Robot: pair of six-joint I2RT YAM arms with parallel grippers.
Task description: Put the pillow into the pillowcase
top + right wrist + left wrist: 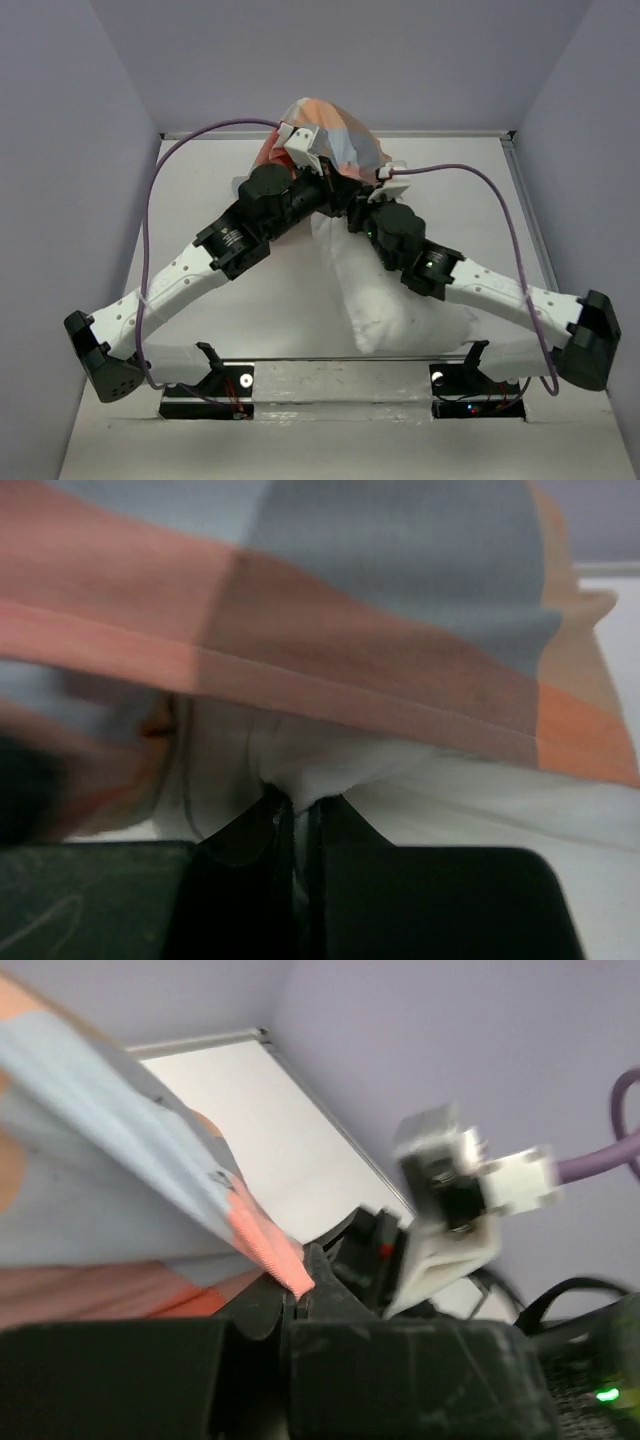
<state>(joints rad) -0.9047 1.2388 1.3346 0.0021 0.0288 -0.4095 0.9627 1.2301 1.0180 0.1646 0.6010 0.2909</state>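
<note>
Both hands are clamped shut on cloth. The left hand (298, 1298) grips the orange hem of the thin checked fabric pillowcase (110, 1160) in orange, peach and light blue, holding that edge raised. The right hand (298, 825) pinches a gathered fold of the plump plain white rectangular pillow (330, 760), just under the pillowcase hem. Seen from above, the pillow lies lengthwise on the white surface (250, 300), its far end beneath the lifted pillowcase.

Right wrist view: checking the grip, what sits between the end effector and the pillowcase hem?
The white pillow, bunched into the shut right end effector below the pillowcase hem; right wrist view.
</note>
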